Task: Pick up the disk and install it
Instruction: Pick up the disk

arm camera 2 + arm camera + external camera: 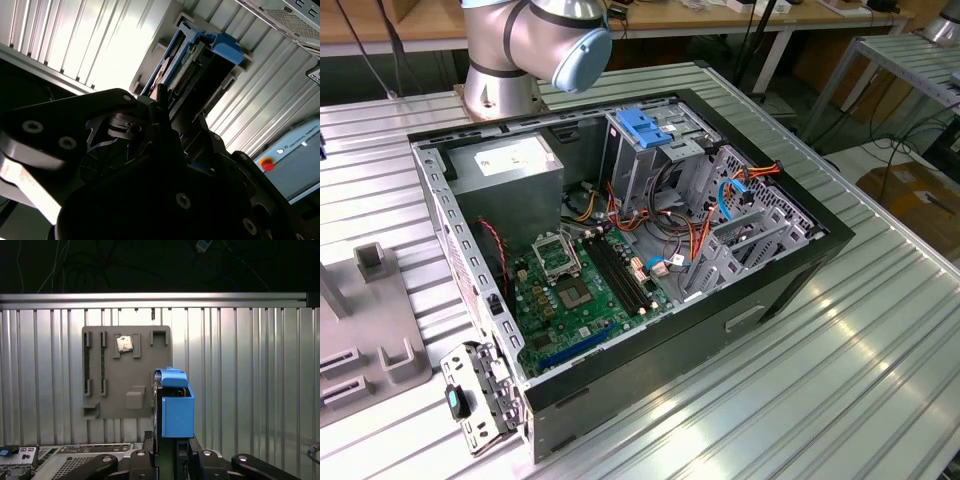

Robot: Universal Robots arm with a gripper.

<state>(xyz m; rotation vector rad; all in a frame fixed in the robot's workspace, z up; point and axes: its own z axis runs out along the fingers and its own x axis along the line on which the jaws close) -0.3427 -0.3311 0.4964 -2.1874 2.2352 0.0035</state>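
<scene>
1. First, in the exterior view, the arm was cut off by the frame's top edge. The open computer case on the ribbed table held a green motherboard and a grey power-supply box whose white label was too small to read. It also held a metal cage topped by a blue latch, and orange and blue cables. A grey fixture ran off the exterior view's left.
2. In the second wrist view, the dark body of the claw hid the near end of the disk. The disk's blue-framed far end reached past the claw's tips toward the fixture. Whether it rested there or hung clear was hard to make out. Well off to the claw's side, a grey box with a red button bore lettering.
3. In the first wrist view, the claw was closed on the disk, which stood edge-on with the jaws pressed to both flanks. Beyond the tips lay the fixture, a small silvery square piece in one recess.
</scene>
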